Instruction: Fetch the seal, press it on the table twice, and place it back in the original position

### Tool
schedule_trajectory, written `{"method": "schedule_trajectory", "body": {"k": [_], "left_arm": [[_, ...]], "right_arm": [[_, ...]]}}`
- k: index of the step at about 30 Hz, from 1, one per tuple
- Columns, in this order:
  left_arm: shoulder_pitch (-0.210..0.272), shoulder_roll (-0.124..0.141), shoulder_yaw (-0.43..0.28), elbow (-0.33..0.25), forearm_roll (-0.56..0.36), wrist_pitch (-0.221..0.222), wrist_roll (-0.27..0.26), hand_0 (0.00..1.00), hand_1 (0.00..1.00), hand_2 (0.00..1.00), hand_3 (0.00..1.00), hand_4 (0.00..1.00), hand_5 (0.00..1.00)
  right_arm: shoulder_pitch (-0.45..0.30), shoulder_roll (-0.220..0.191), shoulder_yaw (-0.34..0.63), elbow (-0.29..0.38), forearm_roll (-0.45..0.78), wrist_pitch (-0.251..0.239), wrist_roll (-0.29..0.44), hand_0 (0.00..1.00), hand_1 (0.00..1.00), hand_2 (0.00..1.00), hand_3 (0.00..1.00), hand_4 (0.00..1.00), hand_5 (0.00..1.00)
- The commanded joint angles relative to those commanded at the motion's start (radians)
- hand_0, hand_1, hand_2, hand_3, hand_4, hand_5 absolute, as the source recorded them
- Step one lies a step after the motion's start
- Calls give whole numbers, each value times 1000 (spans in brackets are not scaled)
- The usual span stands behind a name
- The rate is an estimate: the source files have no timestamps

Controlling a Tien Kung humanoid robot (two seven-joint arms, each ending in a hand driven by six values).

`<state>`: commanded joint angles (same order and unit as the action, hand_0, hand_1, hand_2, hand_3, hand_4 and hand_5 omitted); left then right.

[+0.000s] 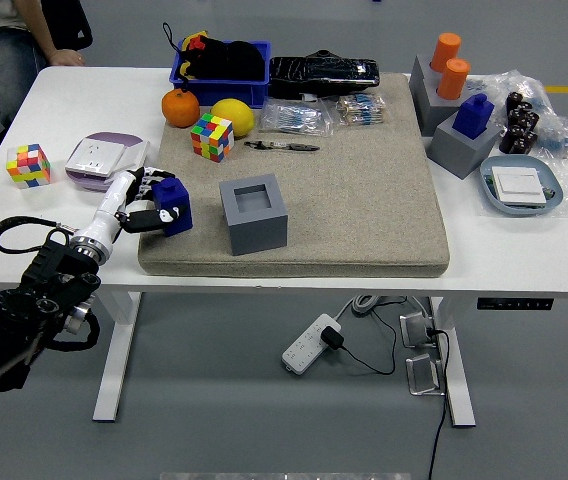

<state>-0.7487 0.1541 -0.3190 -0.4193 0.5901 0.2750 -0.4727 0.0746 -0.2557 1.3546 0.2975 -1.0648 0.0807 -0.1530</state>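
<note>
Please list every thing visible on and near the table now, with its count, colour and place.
seal: 1, blue, mat's left edge, held
grey holder: 1, empty, on mat
mat: 1, beige, table centre
Rubik's cubes: 2, far-left mat; table's left edge
orange: 1, by yellow lemon
blue bin: 1, far edge
orange cylinders: 2, far right, in grey block
power strip: 1, white, floor
left hand: white, gripping seal
person's hand: far-left corner
</note>
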Motion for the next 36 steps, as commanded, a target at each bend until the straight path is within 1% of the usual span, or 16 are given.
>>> {"method": "schedule_trajectory", "body": {"k": [3, 8, 15, 32, 36], "left_arm": [[2, -9, 9, 8, -8, 2, -3, 630, 455, 416, 571, 684, 2], [4, -12, 24, 19, -17, 2, -2, 631, 456, 416, 571, 680, 2], [7, -9, 37, 26, -23, 0, 1, 631, 455, 416, 571, 678, 2], [3, -2, 47, 17, -22, 5, -3, 633, 457, 415, 572, 681, 2], [-4, 9, 45, 0, -5, 8, -4, 633, 457, 415, 573, 681, 2]], "right_arm": [[0, 1, 0, -1, 1, 1, -1, 806, 708, 677, 685, 722, 501], [-1, 1, 2, 0, 1, 1, -2, 805, 707, 677, 685, 722, 500], [-1, 2, 1, 0, 1, 1, -1, 805, 708, 676, 685, 721, 499], [-2, -1, -2, 0, 2, 0, 0, 805, 708, 676, 684, 721, 497], [-3, 0, -2, 0, 2, 0, 1, 804, 708, 676, 684, 721, 497]]}}
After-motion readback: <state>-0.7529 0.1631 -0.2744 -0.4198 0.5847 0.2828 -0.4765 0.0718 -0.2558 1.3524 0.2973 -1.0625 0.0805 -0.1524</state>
